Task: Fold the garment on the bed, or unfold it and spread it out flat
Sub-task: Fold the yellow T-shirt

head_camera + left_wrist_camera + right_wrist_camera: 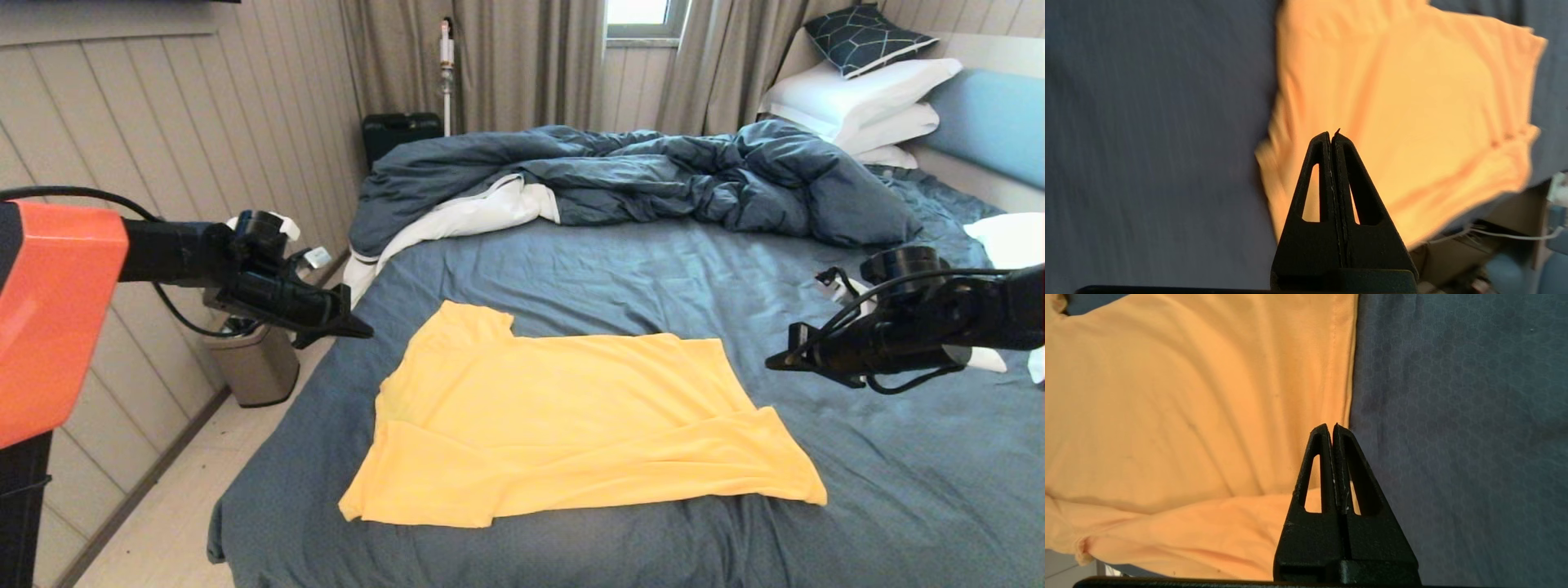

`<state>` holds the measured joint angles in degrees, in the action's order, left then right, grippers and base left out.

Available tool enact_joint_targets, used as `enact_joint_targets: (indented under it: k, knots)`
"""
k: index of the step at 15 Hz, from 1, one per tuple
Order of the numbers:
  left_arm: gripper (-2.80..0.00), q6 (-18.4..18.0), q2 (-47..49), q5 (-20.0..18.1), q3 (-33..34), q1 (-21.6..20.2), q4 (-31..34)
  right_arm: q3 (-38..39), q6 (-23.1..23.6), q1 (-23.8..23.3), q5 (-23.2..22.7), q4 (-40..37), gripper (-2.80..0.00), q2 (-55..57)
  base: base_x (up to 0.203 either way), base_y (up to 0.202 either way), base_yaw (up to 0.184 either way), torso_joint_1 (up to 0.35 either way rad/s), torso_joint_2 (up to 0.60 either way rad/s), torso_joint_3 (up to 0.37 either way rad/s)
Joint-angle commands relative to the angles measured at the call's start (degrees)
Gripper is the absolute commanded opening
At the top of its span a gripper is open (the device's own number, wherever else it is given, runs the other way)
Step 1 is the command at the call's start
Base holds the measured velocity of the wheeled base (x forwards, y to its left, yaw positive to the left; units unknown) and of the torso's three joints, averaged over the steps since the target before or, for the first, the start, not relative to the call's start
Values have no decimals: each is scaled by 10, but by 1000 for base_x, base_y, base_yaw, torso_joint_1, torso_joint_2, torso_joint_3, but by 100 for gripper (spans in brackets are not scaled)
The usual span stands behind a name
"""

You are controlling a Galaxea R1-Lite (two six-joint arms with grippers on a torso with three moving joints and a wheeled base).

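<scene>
The yellow T-shirt lies on the bed's dark blue-grey sheet, near the front edge, partly folded over itself with a layer across its lower part. My left gripper hovers in the air off the shirt's far left corner, shut and empty. My right gripper hangs just right of the shirt's right edge, also shut with nothing held. In the left wrist view the shirt lies beyond the shut gripper. The right wrist view shows the shirt's hem beside the shut gripper.
A rumpled dark blue duvet lies across the far half of the bed, with white pillows and the light blue headboard at the back right. A small metal bin stands on the floor left of the bed.
</scene>
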<state>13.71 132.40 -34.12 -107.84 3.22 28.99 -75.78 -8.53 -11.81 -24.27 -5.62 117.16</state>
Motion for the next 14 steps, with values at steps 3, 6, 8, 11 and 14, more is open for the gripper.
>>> enact_joint_targets:
  k: [3, 6, 8, 11, 14]
  knots:
    - [0, -2, 68, -2, -32, 22, -19, -16, -4, 1, -2, 2, 0, 38, 0, 0, 0, 0, 0, 0]
    - [0, -9, 72, -32, -32, 22, -59, -14, -11, 7, -2, 3, 0, 40, 0, 0, 0, 0, 0, 0]
    - [0, -10, 80, -34, -33, 22, -74, -7, -13, 7, -2, 3, 0, 32, 0, 0, 0, 0, 0, 0]
    - [0, -12, 94, -37, -33, 23, -90, 7, -14, 7, -2, 3, 0, 16, 0, 0, 0, 0, 0, 0]
    - [0, -11, 114, -39, -33, 31, -136, 12, -18, 7, -2, 4, 0, 5, 0, 0, 0, 0, 0, 0]
